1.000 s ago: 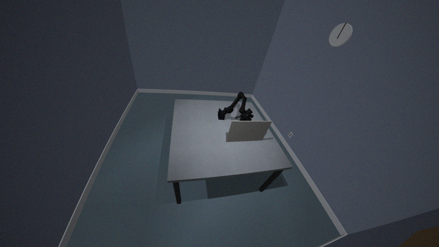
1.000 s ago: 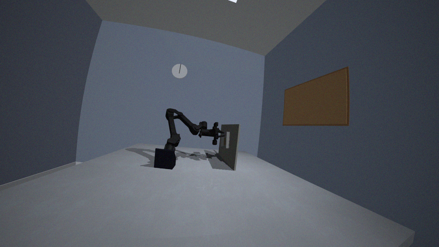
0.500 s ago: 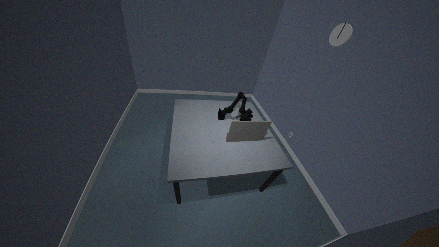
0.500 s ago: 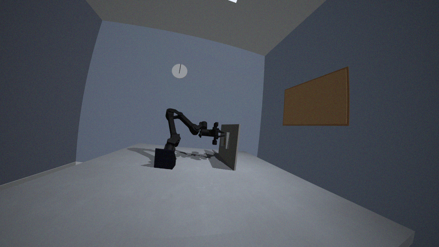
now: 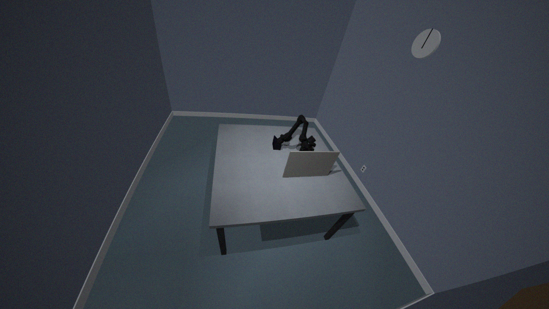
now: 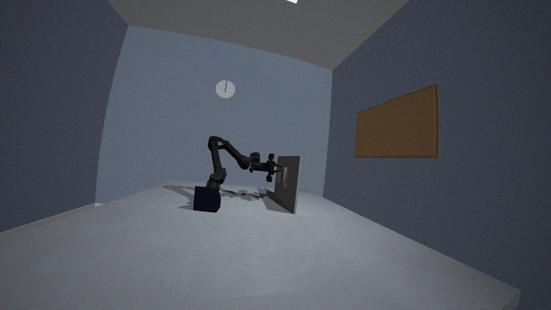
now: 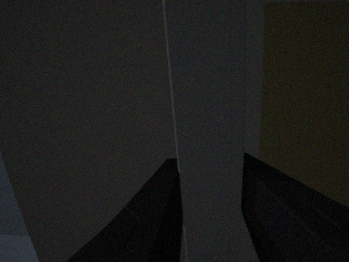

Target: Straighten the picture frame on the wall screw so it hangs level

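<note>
The picture frame (image 6: 285,178) (image 7: 209,91) hangs on the robot's side of an upright wall panel (image 6: 292,181) (image 7: 91,91) (image 5: 310,165). In the wrist view its pale side rail runs nearly upright between my fingers, with the dark yellow picture at the right. My gripper (image 6: 280,168) (image 7: 206,167) is shut on this rail. In the top view the frame and my fingertips are hidden behind the panel. The screw and the notched strip are hidden. The frame shows only edge-on or close up, so I cannot tell whether it is level.
The panel stands on the pale table (image 5: 241,192) (image 6: 231,250). The arm's dark base (image 6: 206,199) (image 5: 276,143) stands on the table, on the frame's side of the panel. A round clock (image 6: 225,88) (image 5: 426,43) and a brown board (image 6: 396,123) are on the room walls.
</note>
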You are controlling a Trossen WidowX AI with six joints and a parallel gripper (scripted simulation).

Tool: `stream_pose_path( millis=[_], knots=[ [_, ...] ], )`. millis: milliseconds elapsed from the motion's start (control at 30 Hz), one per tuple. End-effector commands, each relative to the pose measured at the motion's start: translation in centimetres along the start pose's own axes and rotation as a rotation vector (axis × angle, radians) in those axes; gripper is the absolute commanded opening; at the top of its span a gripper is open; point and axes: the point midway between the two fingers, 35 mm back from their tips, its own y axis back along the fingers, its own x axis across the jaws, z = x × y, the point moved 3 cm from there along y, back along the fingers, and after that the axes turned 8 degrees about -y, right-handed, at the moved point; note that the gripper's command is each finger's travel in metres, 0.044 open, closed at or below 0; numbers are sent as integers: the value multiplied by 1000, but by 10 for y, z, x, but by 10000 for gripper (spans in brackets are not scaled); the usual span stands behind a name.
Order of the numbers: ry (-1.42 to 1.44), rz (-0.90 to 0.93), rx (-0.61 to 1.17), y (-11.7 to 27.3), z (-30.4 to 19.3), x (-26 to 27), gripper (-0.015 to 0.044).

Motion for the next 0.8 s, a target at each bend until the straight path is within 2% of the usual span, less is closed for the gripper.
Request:
stream_pose_path(
  millis=[0,500,767],
  knots=[
    [-11,-2,3,0,0,0,0],
    [-95,-1,3,0,0,0,0],
    [-82,0,0,0,0,0,210]
  ],
)
